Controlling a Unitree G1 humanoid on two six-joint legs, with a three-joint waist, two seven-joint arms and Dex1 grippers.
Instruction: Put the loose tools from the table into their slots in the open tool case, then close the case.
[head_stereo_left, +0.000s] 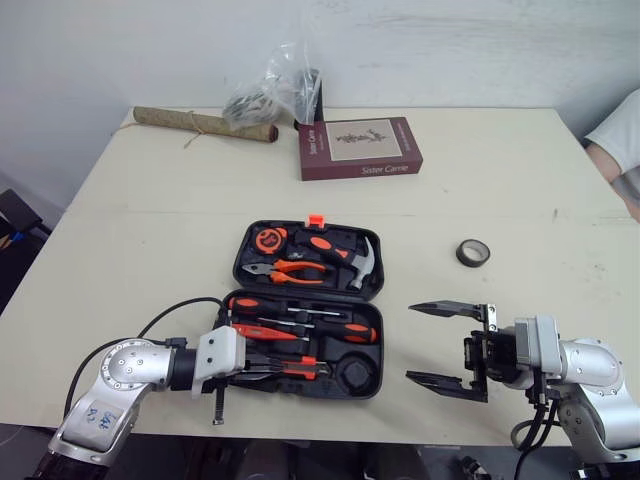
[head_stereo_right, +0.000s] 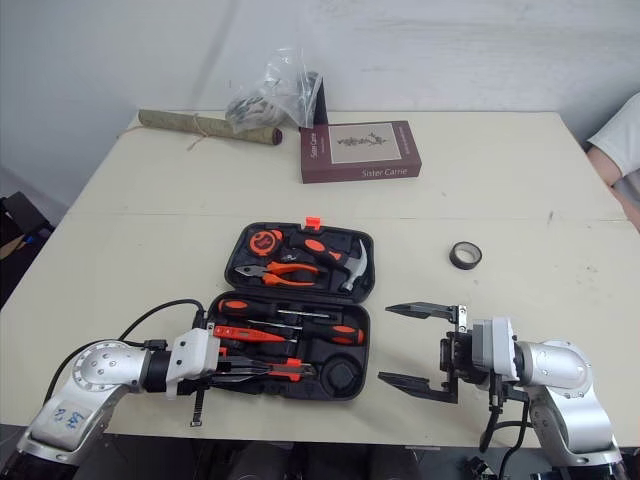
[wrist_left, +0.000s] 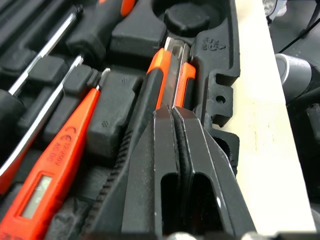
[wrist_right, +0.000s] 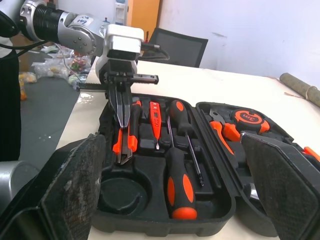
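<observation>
Black-orange tool case (head_stereo_left: 379, 345) open at table (head_stereo_left: 150, 220) centre | L end effector (wrist_left: 172, 114) closed, tips on utility knife (wrist_left: 175, 75) in 6 o'clock slot | R end effector (head_stereo_left: 410, 341) wide open, empty, at case's 3 o'clock | tape roll (head_stereo_left: 473, 252) loose at 2 o'clock | step: prob seating knife; next: R fetches tape roll.

I read "Sister Carrie" along the near edge of the maroon book (head_stereo_left: 360, 147); the short line on its spine is too small for me. On the orange tester pen (wrist_left: 50, 165), lying in the tool case (wrist_left: 220, 75), I make out a CE mark (the print beneath it stays illegible). The case rim bears an embossed round mark, also unreadable.
</observation>
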